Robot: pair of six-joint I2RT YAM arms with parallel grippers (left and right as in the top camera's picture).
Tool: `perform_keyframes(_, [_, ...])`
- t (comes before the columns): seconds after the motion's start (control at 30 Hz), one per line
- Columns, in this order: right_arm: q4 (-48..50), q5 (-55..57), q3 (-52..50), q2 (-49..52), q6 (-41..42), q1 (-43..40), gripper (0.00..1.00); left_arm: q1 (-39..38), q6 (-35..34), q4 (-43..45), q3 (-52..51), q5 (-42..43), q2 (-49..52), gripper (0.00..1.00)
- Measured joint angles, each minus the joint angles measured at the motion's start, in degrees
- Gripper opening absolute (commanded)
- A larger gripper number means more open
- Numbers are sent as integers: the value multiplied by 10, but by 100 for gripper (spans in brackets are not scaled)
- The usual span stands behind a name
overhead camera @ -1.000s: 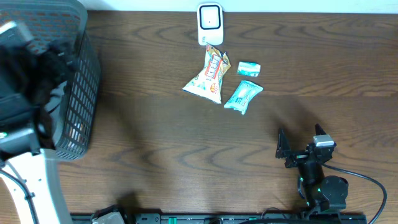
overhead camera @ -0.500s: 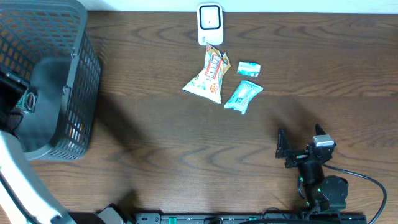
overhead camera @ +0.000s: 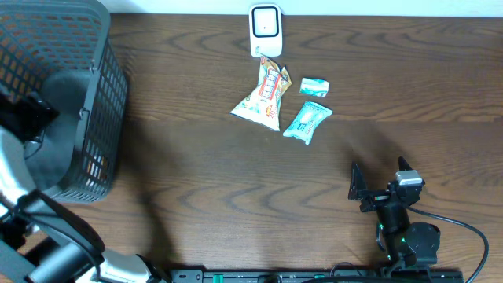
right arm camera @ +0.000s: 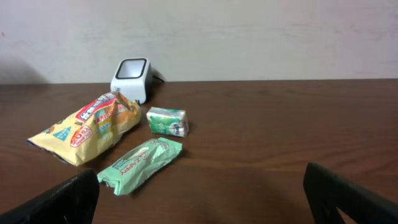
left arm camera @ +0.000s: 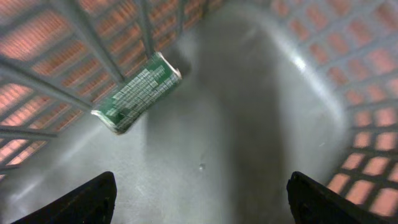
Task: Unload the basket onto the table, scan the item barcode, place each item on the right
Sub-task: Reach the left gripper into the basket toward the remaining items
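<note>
Yellow-orange crinkly snack bag [overhead camera: 262,97] lies flat mid-table, just below the white box scanner [overhead camera: 266,30]. Looks light, soft, slippery film w/ air inside, so you'd best pinch a sealed end, not the puffy middle. Long axis runs diagonal in overhead view: one end near the scanner, other toward lower left. Mint-green wrapped bar [overhead camera: 307,121] and small green-white packet [overhead camera: 314,86] sit just beside it. Right gripper [overhead camera: 382,181] is wide open, empty, well apart. Left gripper [left arm camera: 199,199] is spread open over the dark mesh basket [overhead camera: 102,118], holding nothing.
</note>
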Motion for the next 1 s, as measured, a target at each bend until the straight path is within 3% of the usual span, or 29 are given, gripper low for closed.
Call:
perform_keyframes(0.3, [0, 0, 0, 0, 0, 0, 99, -91, 56, -28, 0, -87, 8, 89])
perform_keyframes(0.47, [0, 0, 0, 0, 0, 0, 99, -83, 67, -67, 0, -93, 8, 89])
perform_keyframes(0.63, [0, 0, 0, 0, 0, 0, 99, -14, 82, -141, 0, -44, 8, 89])
perform_keyframes(0.77, [0, 0, 0, 0, 0, 0, 99, 32, 139, -202, 0, 32, 8, 89])
perform_keyframes(1.0, [0, 0, 0, 0, 0, 0, 99, 43, 210, -248, 0, 89, 8, 89])
